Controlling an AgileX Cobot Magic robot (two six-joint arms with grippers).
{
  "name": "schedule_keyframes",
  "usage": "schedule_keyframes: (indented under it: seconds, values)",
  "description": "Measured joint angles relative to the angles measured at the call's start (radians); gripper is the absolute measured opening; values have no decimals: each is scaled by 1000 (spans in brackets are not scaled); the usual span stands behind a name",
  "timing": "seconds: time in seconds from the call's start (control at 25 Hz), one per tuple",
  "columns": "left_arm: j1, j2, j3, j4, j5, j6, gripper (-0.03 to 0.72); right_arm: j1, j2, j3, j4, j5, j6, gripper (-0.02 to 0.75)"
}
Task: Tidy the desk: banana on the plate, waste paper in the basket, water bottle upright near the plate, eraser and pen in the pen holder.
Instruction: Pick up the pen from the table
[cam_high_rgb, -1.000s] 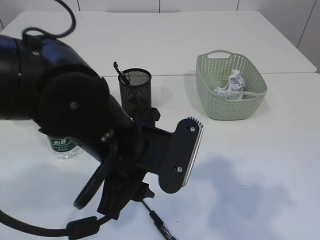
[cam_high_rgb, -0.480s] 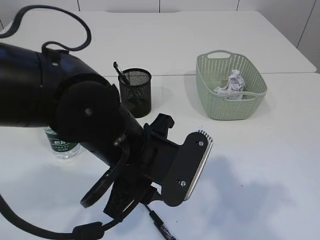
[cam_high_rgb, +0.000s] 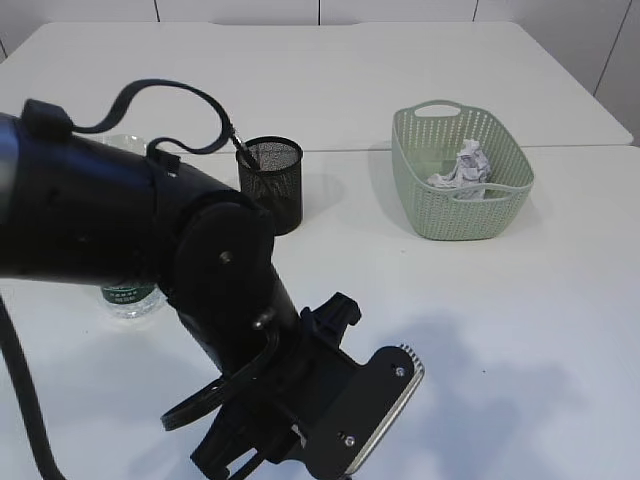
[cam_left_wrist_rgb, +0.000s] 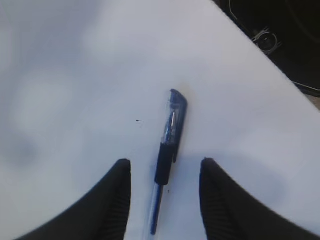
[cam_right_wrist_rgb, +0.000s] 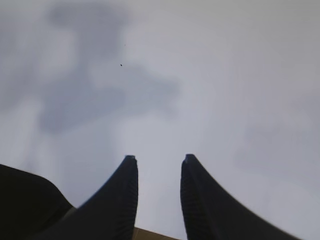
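A blue pen (cam_left_wrist_rgb: 169, 150) with a black grip lies on the white table. My left gripper (cam_left_wrist_rgb: 165, 165) is open, a finger on each side of the pen's lower half, not touching it. In the exterior view my left arm (cam_high_rgb: 220, 290) hides the pen and its own fingers. My right gripper (cam_right_wrist_rgb: 158, 160) is open and empty over bare table. The black mesh pen holder (cam_high_rgb: 270, 185) has a pen-like item in it. Crumpled paper (cam_high_rgb: 462, 168) lies in the green basket (cam_high_rgb: 460, 215). The water bottle (cam_high_rgb: 128, 298) stands behind my arm. Banana, plate and eraser are out of view.
The table's front edge (cam_left_wrist_rgb: 280, 85) runs close to the pen's right in the left wrist view, with dark floor and cables beyond. A second white table (cam_high_rgb: 320, 70) adjoins at the back. My left arm's cable (cam_high_rgb: 160, 95) loops above the bottle.
My left arm has swung down and toward the table's front edge, and now covers the pen that showed at the bottom of the exterior view.
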Motion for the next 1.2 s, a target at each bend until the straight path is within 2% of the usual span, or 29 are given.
schedule_keyframes:
  seconds: [0.24, 0.56, 1.0, 1.2]
  values:
    - [32, 41, 0, -51, 21, 64, 319, 0, 0, 0, 0, 0, -11, 221]
    - [74, 62, -7, -67, 19, 91, 300, 0, 0, 0, 0, 0, -37, 221]
    - [80, 136, -28, -90, -17, 112, 290, 0, 0, 0, 0, -2, -50, 221]
    - [104, 144, -28, -100, -18, 116, 286, 0, 0, 0, 0, -2, -59, 221]
